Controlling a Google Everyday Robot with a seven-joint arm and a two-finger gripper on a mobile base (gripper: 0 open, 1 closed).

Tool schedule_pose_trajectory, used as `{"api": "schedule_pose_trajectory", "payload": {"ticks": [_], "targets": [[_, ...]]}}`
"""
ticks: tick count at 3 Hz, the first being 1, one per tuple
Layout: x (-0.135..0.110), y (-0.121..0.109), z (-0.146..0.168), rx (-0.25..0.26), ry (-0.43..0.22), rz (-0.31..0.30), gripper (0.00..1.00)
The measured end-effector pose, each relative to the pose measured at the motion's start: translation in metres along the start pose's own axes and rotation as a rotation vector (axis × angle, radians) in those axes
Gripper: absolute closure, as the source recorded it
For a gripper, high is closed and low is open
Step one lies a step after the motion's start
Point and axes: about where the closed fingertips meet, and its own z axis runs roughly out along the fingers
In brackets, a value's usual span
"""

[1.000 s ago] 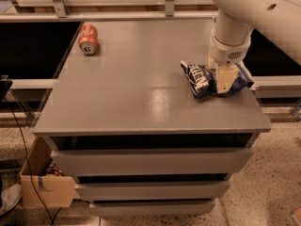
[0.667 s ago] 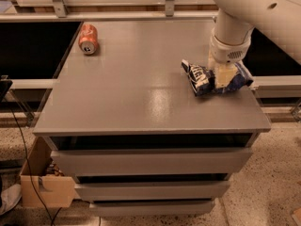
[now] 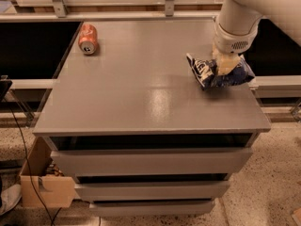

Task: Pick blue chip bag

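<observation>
Tabletop [image 3: 141, 93] of a grey cabinet has two things on or just above it, set well apart. The blue chip bag [image 3: 211, 75] is held just above the tabletop near the right edge, about halfway between the front and back. It is crumpled dark foil, and the end with white block lettering points left toward the middle of the surface, while the other end reaches almost to the right rim. A small shadow shows under its lettered end.

The end effector [image 3: 227, 62] comes down from above on a thick white arm [image 3: 240, 18] that enters from the upper right corner. Its pale tip is right on top of the bag's middle, touching the foil and covering part of it. It is closed and clamped on the bag.

An orange-red soda can [image 3: 88, 38] lies on its side near the back left corner, its top facing the front, far from the bag and the arm.

Below the surface, three grey drawers [image 3: 150, 161] are stacked at the front of the cabinet. A cardboard box [image 3: 44, 189] stands on the speckled floor [image 3: 268, 187] at the lower left, just beside the cabinet, and a thin dark cable [image 3: 23, 140] runs down past it.
</observation>
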Motion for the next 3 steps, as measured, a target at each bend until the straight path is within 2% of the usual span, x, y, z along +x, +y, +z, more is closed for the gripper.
{"api": "schedule_pose_trajectory", "payload": {"ticks": [2,3], "targets": [[-0.005,-0.013,-0.044,0.103,0.027,-0.011,1.00],[-0.006,-0.016,-0.053,0.122,0.030,-0.018,1.00]]}}
